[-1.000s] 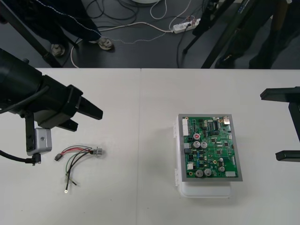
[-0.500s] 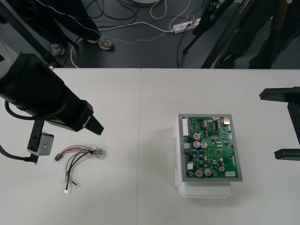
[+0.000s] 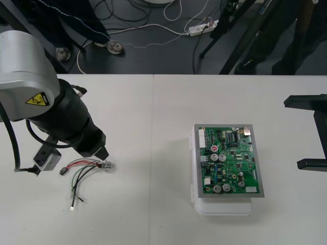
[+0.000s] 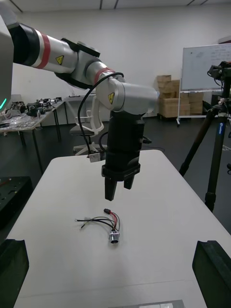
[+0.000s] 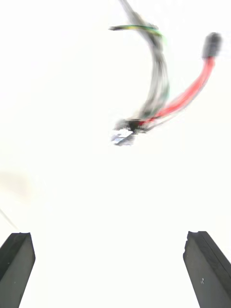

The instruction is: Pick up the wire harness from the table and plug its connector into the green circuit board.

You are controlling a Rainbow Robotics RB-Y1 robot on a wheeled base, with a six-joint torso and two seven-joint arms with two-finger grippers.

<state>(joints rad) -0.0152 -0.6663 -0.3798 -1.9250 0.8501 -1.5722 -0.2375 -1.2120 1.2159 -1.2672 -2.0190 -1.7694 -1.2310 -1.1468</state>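
left tool (image 5: 108, 235) hangs released over the harness (image 5: 156, 91) — plug (image 5: 211, 45) blurred — right tool (image 3: 292, 133) released, partly cropped.

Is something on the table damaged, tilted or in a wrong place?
Nothing stands out. The wire harness lies on the table, wires loosely splayed, apart from the green circuit board, which sits flat on its white base. The left gripper hangs above the harness, fingers open; the right gripper waits open at its side.
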